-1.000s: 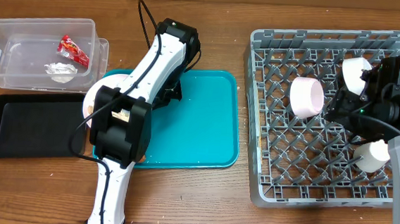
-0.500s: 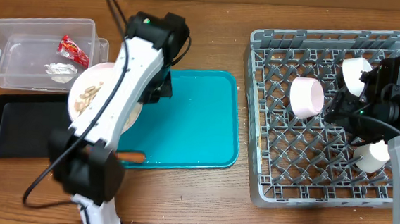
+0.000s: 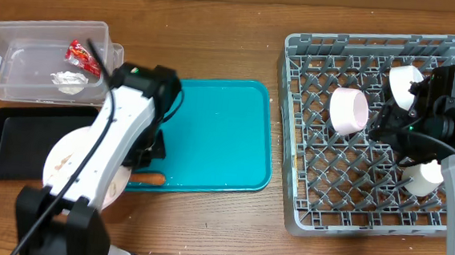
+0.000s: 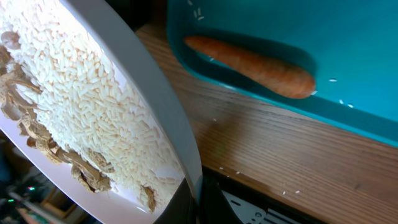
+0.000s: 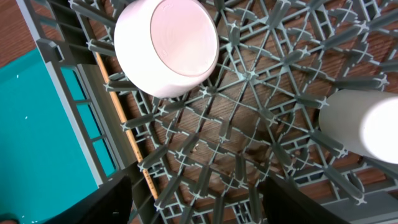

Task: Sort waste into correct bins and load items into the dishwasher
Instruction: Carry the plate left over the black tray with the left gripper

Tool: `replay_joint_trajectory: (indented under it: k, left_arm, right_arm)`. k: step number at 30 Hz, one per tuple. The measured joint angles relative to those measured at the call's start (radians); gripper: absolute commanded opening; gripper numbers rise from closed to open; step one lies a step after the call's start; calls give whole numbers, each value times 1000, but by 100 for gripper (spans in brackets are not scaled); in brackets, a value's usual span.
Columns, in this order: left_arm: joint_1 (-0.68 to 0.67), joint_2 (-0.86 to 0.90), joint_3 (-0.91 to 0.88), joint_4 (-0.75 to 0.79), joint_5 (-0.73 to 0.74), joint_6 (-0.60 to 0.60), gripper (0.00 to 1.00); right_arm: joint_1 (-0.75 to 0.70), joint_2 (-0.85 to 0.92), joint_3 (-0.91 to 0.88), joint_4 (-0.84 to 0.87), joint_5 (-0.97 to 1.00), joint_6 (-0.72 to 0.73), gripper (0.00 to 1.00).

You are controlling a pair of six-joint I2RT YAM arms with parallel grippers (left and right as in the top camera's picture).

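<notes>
**Left pincer clenched on loaded plate; right pincer released over rack**

We find the left pincer (image 4: 188, 202) clenched on the rim of a flat white round plate (image 3: 64, 164). The plate is tilted in the left wrist view and carries beige peanut-and-rice food scraps (image 4: 81, 118). From overhead it hangs at 7 o'clock of the flat teal serving tray (image 3: 227, 127). There it overlaps that tray's corner and the adjoining end of the shallow black rectangular plastic tray (image 3: 18, 141). A small orange carrot (image 4: 255, 62) lies inside the teal tray at its 7 o'clock corner, along the near wall and apart from the plate.

The clear plastic rectangular tub (image 3: 25, 29) stands at 10 o'clock on the wooden desk (image 3: 241, 48), just beyond the black tray. It holds a red crinkled wrapper (image 3: 81, 55) and a crumpled white tissue (image 3: 70, 80).

The large square grey plastic dish rack (image 3: 292, 148) occupies 3 o'clock of the desk. In it we note:
- a pale-pink round bowl (image 5: 166, 46) lying on its side;
- a second white bowl (image 3: 405, 82) at the rack's 1 o'clock;
- a small white cylindrical cup (image 5: 364, 127) at its 4 o'clock;
- thin wooden chopsticks (image 5: 125, 124) lying along the rack's edge nearest the teal tray.

The right pincer (image 5: 198, 199) is released, its fingers spread wide and holding nothing. It hangs above the rack grid, between the pink bowl and the cup.
</notes>
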Motion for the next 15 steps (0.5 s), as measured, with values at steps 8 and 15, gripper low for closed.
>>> replay_joint_trajectory:
  k: [8,15]
  left_arm:
    - [105,-52,-38,125,57,112,4]
    - [195,-52,-42,199,142,216,4]
  right_arm:
    - [0,0,0,-3,-1,0,70]
    - [0,0,0,-16,0,0,70]
